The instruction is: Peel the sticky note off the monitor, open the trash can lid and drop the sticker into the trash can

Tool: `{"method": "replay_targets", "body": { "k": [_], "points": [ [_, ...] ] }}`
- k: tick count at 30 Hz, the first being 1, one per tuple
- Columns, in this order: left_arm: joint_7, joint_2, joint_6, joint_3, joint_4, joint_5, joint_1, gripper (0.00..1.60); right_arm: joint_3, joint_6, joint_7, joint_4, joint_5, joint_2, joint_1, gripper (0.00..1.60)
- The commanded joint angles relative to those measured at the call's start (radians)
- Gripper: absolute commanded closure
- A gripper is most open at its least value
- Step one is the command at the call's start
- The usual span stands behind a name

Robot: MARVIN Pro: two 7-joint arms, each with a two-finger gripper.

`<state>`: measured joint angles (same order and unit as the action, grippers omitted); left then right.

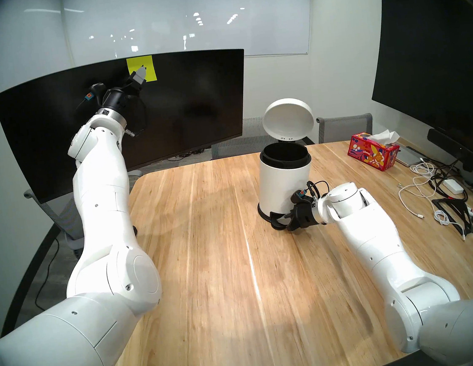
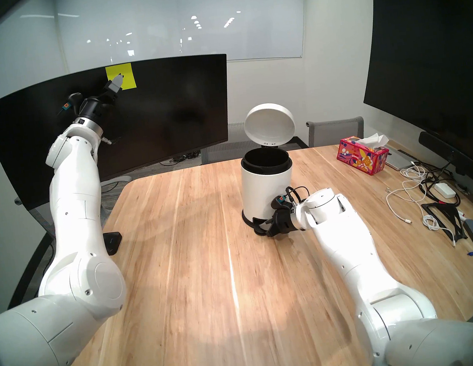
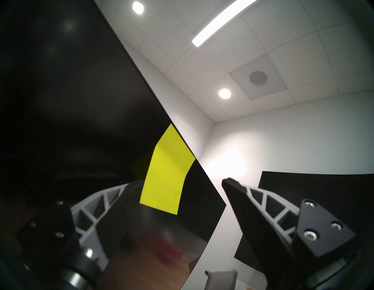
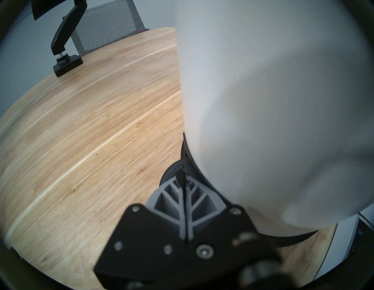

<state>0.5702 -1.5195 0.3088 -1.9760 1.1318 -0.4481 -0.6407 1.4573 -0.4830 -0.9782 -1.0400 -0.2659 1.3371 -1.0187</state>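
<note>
The yellow-green sticky note (image 1: 135, 63) (image 2: 127, 70) is stuck at the top edge of the wide curved black monitor (image 1: 191, 104) (image 2: 176, 105). My left gripper (image 1: 141, 71) (image 2: 118, 80) is raised to it. In the left wrist view the gripper (image 3: 177, 183) stands open, and the note (image 3: 166, 162) curls off the screen between the two fingers. The white trash can (image 1: 284, 184) (image 4: 263, 101) stands mid-table with its lid (image 1: 288, 121) tipped up and open. My right gripper (image 1: 288, 220) (image 4: 182, 176) is shut, with its tips resting on the black foot pedal (image 4: 172, 169).
A big flat black display (image 1: 435, 53) hangs on the right wall. A red tissue box (image 1: 374, 153), white cables (image 1: 423, 183) and small gadgets lie on the table's right side. The monitor's stand base (image 2: 112, 240) sits at the table's left edge. Grey chairs stand behind.
</note>
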Motion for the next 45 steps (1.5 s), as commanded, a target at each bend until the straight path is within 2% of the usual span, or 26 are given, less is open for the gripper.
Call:
{"method": "replay_targets", "body": {
  "k": [1, 10, 14, 16, 17, 28, 33, 35, 36, 38, 40, 45],
  "points": [
    [0.003, -0.003, -0.011, 0.003, 0.006, -0.008, 0.037, 0.23, 0.001, 0.0, 0.003, 0.002, -0.003, -0.007, -0.004, 1.6],
    [0.0, -0.005, -0.016, 0.0, 0.006, -0.013, 0.034, 0.16, 0.001, 0.0, 0.003, 0.002, -0.003, -0.007, -0.004, 1.6],
    [0.0, -0.004, -0.015, -0.003, 0.013, -0.017, 0.029, 0.24, 0.001, 0.0, 0.003, 0.002, -0.003, -0.007, -0.004, 1.6],
    [0.0, -0.003, -0.015, -0.004, 0.016, -0.018, 0.028, 0.53, 0.001, 0.0, 0.003, 0.002, -0.003, -0.007, -0.004, 1.6],
    [-0.001, -0.003, -0.014, -0.005, 0.018, -0.019, 0.026, 0.56, 0.001, 0.0, 0.003, 0.002, -0.003, -0.007, -0.004, 1.6],
    [-0.009, -0.003, -0.012, -0.017, 0.02, -0.02, 0.019, 0.5, 0.001, 0.0, 0.003, 0.002, -0.003, -0.007, -0.004, 1.6],
    [-0.011, -0.002, -0.016, -0.019, 0.012, -0.018, 0.022, 0.53, 0.001, 0.0, 0.003, 0.002, -0.003, -0.007, -0.004, 1.6],
    [-0.012, -0.002, -0.015, -0.019, 0.012, -0.017, 0.024, 0.64, 0.001, 0.0, 0.003, 0.002, -0.003, -0.007, -0.004, 1.6],
    [-0.012, -0.002, -0.014, -0.019, 0.012, -0.017, 0.024, 0.79, 0.001, 0.0, 0.003, 0.002, -0.003, -0.007, -0.004, 1.6],
    [-0.012, -0.003, -0.014, -0.018, 0.012, -0.018, 0.025, 0.87, 0.001, 0.0, 0.003, 0.002, -0.003, -0.007, -0.004, 1.6],
    [-0.012, -0.002, -0.016, -0.017, 0.007, -0.018, 0.027, 0.92, 0.001, 0.0, 0.003, 0.002, -0.003, -0.007, -0.004, 1.6],
    [-0.007, 0.001, -0.022, -0.014, -0.01, -0.018, 0.033, 0.93, 0.001, 0.0, 0.003, 0.002, -0.003, -0.007, -0.004, 1.6]
  ]
}}
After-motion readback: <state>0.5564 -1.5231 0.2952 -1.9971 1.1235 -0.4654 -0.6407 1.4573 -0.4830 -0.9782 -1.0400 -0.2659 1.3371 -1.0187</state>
